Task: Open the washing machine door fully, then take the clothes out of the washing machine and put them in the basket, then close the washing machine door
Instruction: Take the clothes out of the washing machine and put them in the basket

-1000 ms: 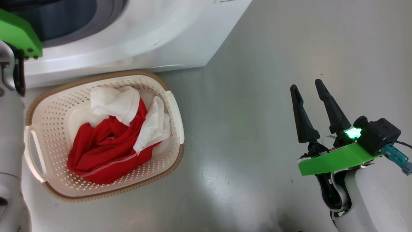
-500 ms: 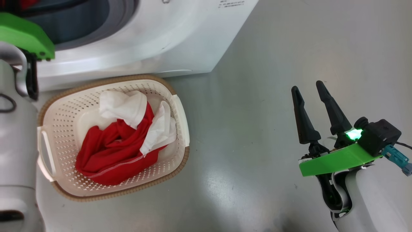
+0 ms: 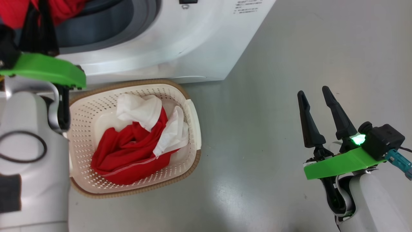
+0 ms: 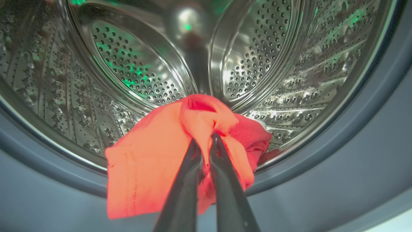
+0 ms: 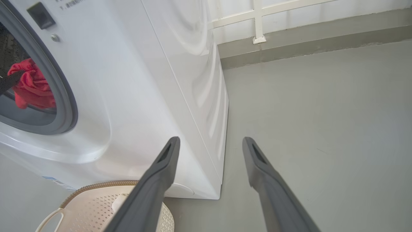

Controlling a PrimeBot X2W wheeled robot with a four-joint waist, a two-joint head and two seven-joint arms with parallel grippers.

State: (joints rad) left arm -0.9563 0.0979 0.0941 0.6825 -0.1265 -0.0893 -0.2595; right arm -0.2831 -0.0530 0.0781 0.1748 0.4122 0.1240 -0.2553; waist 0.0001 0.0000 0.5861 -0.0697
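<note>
My left gripper [image 4: 205, 140] is shut on a red garment [image 4: 154, 161] that hangs at the mouth of the steel drum [image 4: 135, 64] of the washing machine [image 3: 180, 42]. In the head view the left gripper [image 3: 40, 13] sits at the top left with that red cloth [image 3: 16, 11] around its fingers. More clothes [image 3: 135, 151], red and white, lie in the cream basket [image 3: 193, 112] on the floor before the machine. My right gripper [image 3: 313, 91] stands open over bare floor, well right of the basket, holding nothing. The washing machine door is out of view.
The machine's white side [image 5: 193, 80] runs back to a wall with a grey skirting [image 5: 305, 35]. Grey floor [image 3: 264, 112] spreads to the right of machine and basket. The basket's brown rim [image 5: 96, 186] lies just below the machine's front. A grey rubber ring [image 4: 354, 145] frames the drum.
My left gripper has risen, bringing the red garment it holds further into sight in the head view. The right gripper stays open in the same pose.
</note>
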